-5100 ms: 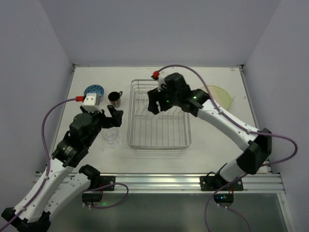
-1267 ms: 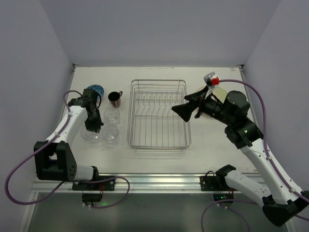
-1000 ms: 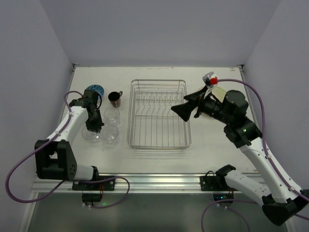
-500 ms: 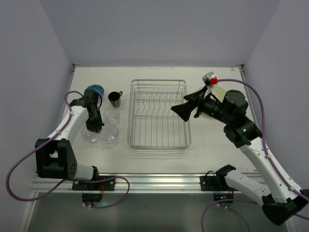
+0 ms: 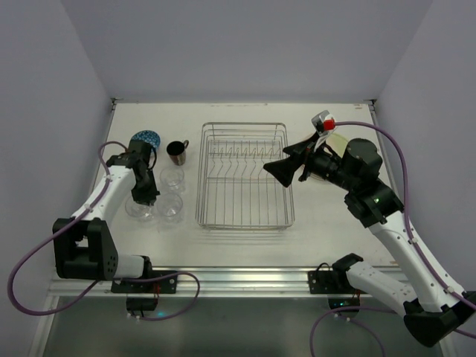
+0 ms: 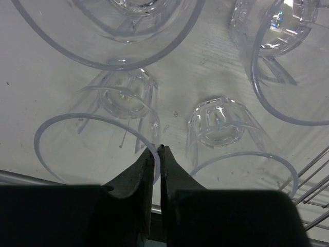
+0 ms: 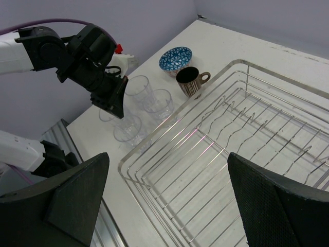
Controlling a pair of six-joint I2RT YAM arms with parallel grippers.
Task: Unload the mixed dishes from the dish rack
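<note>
The wire dish rack point(image 5: 245, 175) stands mid-table with nothing in it. To its left are a blue-patterned bowl point(image 5: 146, 139), a dark mug point(image 5: 177, 152) and four clear glasses. My left gripper point(image 5: 145, 196) points down at the front left glass point(image 5: 137, 208). In the left wrist view its fingers point(image 6: 157, 150) stand a thin slit apart, with that glass's point(image 6: 125, 98) rim between them. My right gripper point(image 5: 286, 169) hangs wide open above the rack's right side, holding nothing. A pale plate point(image 5: 339, 140) shows partly behind the right arm.
Two more glasses point(image 5: 172, 177) point(image 5: 172, 206) stand close beside the held one, between it and the rack's left wall point(image 7: 154, 149). The left wall of the enclosure is close to the left arm. The table's front rail runs just below the rack.
The left arm has moved down and sideways over the glasses. The glass stays on the table. The right arm has moved up and to the right.
</note>
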